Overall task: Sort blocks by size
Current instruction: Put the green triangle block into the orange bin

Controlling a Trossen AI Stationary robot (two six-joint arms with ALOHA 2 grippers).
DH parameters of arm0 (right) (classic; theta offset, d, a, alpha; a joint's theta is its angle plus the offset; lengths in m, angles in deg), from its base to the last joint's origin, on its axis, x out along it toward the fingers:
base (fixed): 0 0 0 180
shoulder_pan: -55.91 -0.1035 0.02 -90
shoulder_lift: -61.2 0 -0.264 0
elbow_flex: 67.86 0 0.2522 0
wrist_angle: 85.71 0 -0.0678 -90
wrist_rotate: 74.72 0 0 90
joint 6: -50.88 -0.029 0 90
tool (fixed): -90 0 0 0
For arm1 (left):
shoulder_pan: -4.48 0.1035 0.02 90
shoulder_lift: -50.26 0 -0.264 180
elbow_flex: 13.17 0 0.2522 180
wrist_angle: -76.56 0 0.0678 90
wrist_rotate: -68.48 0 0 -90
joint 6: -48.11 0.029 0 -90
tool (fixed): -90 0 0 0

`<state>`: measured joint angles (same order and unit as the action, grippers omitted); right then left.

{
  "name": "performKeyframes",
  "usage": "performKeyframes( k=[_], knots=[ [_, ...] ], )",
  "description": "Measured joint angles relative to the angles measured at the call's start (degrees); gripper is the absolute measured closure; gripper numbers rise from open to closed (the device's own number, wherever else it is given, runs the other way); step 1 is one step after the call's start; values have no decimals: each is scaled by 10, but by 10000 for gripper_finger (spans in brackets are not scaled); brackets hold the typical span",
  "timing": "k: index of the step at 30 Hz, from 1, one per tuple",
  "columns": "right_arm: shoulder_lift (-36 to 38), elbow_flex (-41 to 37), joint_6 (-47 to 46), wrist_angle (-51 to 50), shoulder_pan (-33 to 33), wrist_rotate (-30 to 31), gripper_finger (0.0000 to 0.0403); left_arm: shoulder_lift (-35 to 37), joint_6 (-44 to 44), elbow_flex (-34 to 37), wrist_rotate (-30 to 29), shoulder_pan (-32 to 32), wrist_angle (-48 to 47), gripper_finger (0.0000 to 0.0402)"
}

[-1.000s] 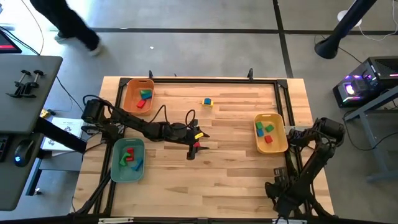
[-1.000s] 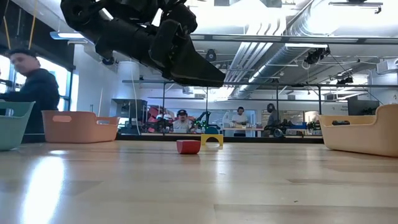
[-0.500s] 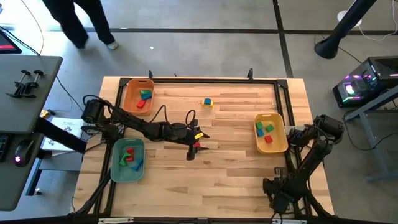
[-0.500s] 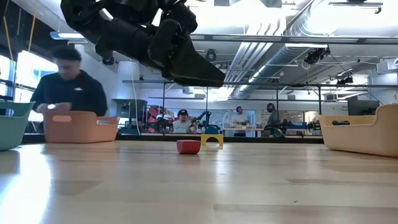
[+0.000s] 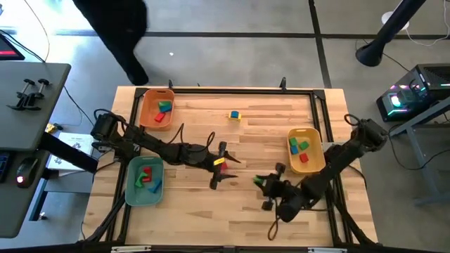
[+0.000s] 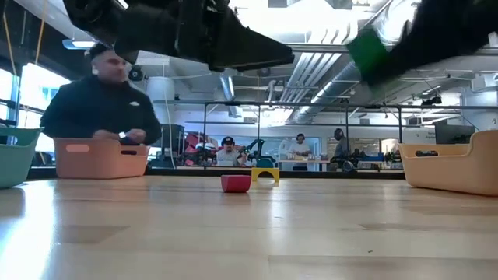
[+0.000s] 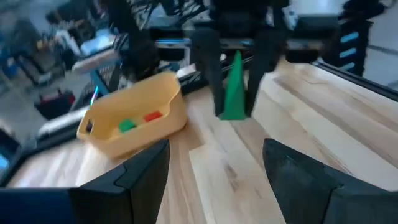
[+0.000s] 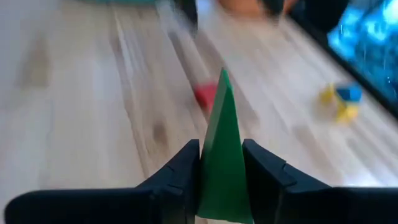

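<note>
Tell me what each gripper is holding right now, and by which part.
The right gripper pinches a green block by its flat sides; the left gripper is open, holding nothing.

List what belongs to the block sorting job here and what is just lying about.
Job:
- green block, clamped in the right tool
- red block, loose mid-table under the open left tool
- yellow and blue blocks
- orange tray, teal tray, yellow tray, all holding blocks

Lying about:
- computer mouse
- side desk
</note>
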<state>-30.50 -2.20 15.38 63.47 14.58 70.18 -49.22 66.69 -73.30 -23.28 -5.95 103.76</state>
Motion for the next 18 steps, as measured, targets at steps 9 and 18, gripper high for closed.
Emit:
performKeyframes(
  k=[9, 18],
  knots=[
    [-30, 0, 262, 250, 63, -10, 308, 0, 52, 0, 1, -29, 37, 158],
    [-31, 0, 341, 321, 101, -74, 306, 0, -10, 0, 38, -29, 81, 176]
  ],
)
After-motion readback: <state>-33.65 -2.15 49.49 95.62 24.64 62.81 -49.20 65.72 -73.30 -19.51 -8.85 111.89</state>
